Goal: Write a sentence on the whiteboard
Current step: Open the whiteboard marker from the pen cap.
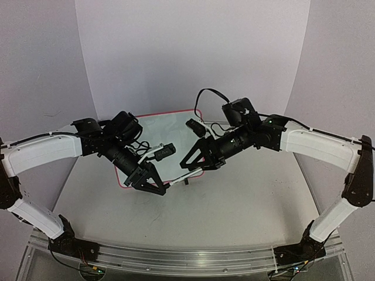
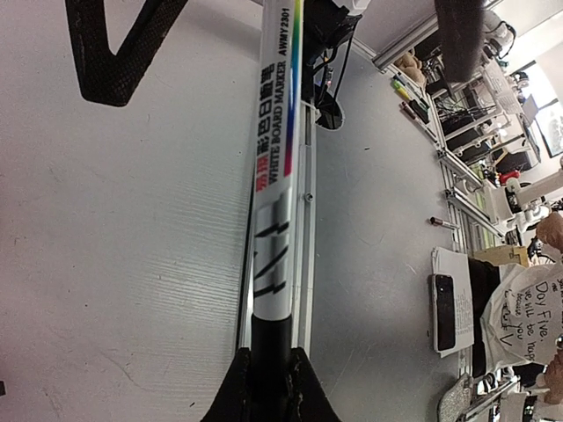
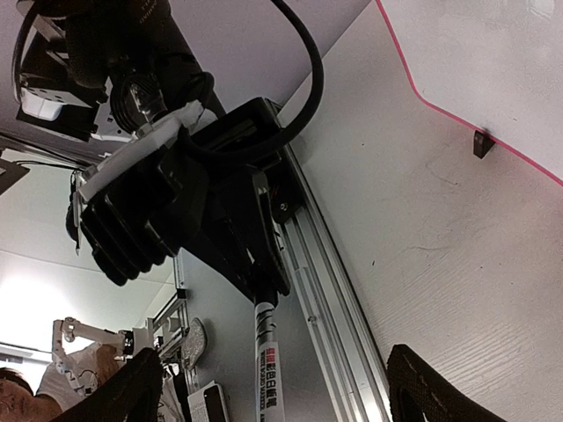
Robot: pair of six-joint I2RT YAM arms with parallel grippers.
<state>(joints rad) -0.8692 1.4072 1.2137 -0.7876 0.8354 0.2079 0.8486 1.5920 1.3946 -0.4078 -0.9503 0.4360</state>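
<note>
**benchmod:** what's the overhead view got?

**yam_pair:** My left gripper (image 1: 161,188) is clamped on the whiteboard marker (image 1: 186,176), which pokes toward 2 o'clock. My right gripper (image 1: 190,165) sits at the marker's far end with its jaws spread. The whiteboard (image 1: 170,126) lies on the table (image 1: 234,205) just behind both wrists, at 12 o'clock. My arms cover a lot of it, so I can't read any writing.

**benchmod:** left wrist cam?

**yam_pair:** The marker (image 2: 274,176) runs straight up from my pinched left gripper (image 2: 271,378), label reading "WHITE BOARD MARKER".

**benchmod:** and the right?

**yam_pair:** My right gripper (image 3: 281,400) is wide open, a finger on either side of the marker (image 3: 266,369), neither touching it. The left gripper (image 3: 264,290) grips its upper end. A whiteboard (image 3: 493,53) corner sits at 1 o'clock, one black foot (image 3: 481,142) on the table.
</note>
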